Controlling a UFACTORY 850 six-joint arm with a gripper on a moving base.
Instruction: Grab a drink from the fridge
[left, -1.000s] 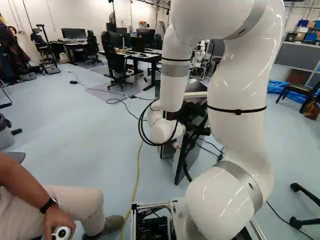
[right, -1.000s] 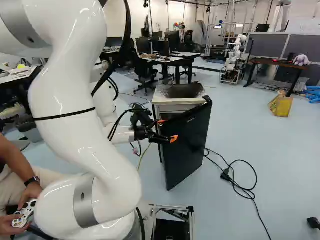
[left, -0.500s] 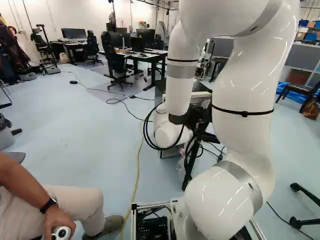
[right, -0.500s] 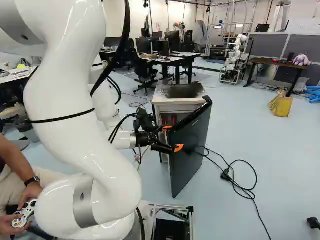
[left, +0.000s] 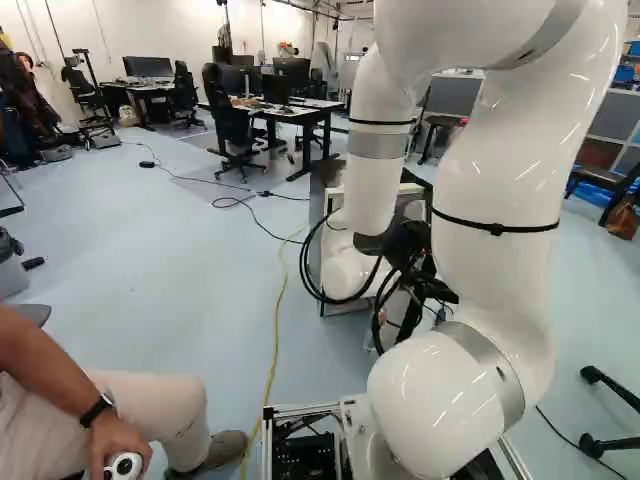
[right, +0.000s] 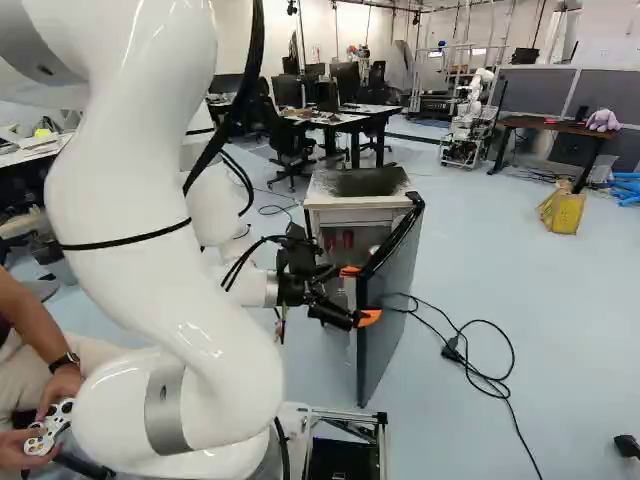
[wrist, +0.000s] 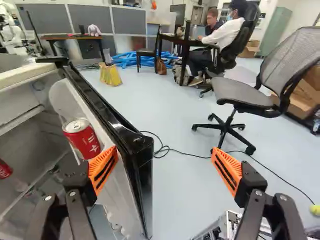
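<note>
In the right base view my gripper (right: 360, 294) is at the edge of the fridge door (right: 390, 325), which stands ajar on the small fridge (right: 322, 201). The wrist view has the gripper (wrist: 164, 170) open, its fingers astride the door (wrist: 131, 145). One orange pad (wrist: 103, 169) is on the door's inner side, close against it; the other is well away outside. A red can (wrist: 82, 139) sits in the door's inner shelf, just beyond the inner finger. Deeper inside, another red can (wrist: 4, 169) shows partly. My arm hides much of the fridge in the left base view.
A black cable (right: 480, 372) lies on the floor beside the door. An office chair (wrist: 240, 95) stands beyond the gripper's outer side. A yellow bag (right: 563, 212) and another robot (right: 467, 120) are farther off. A seated person (left: 90, 390) is close beside the base.
The fridge door has swung wider, showing more of the interior. My gripper has moved along with the door's edge, outward from the fridge and nearer the base. The base has stayed put.
</note>
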